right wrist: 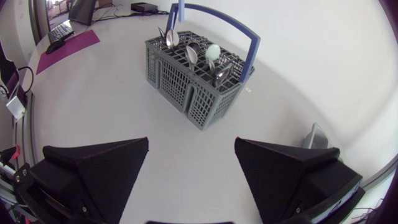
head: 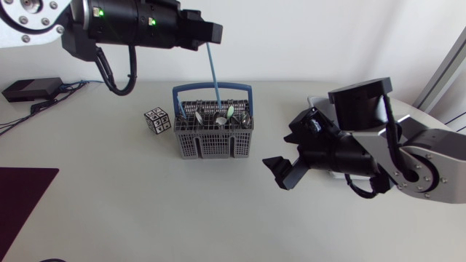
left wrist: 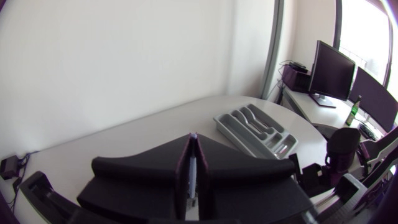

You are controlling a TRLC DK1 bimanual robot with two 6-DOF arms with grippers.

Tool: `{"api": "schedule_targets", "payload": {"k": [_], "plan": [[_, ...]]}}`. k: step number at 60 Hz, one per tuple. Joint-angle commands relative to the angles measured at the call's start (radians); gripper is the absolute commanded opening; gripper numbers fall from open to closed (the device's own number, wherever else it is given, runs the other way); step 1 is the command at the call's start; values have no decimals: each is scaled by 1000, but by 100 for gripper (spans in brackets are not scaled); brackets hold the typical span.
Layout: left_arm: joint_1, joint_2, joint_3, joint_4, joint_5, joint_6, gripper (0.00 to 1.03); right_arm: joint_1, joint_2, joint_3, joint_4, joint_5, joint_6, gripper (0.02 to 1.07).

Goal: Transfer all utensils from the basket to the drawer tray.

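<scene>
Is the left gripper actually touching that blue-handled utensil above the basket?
Touching. In the left wrist view, both fingers of the left gripper press on the blue-handled utensil from opposite sides, with no gap showing.

Overhead and right-wrist views share the basket [head: 213, 145].

Basket [head: 213, 144]: showing grey mesh, carrying a blue handle.
Utensil [head: 214, 73] in my left end effector [left wrist: 193, 142]: showing pale blue.
Cube [head: 156, 121]: wearing black-and-white markings.
Drawer tray [left wrist: 258, 130]: looking light grey.
Mat [head: 22, 196]: showing dark purple.
</scene>
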Motion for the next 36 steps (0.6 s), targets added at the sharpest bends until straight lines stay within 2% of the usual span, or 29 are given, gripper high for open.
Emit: {"api": "schedule_targets", "payload": {"k": [1,9,14,18,27,36], "plan": [[-15,13,22,-59,59,-59,4,6,-25,55,-12,-38,16,102],[-14,55,52,-138,165,-108,4,9,-20,106,-18,-100,36,101],[-9,83,70,-171,237,-140,4,8,-6,150,-39,-167,53,97],[-8,107,79,-185,292,-160,4,12,23,189,-52,-178,67,97],[-8,113,79,-187,326,-174,4,24,78,242,-70,-213,100,90],[-2,113,79,-187,348,-185,4,31,114,264,-76,-229,114,76]]}}
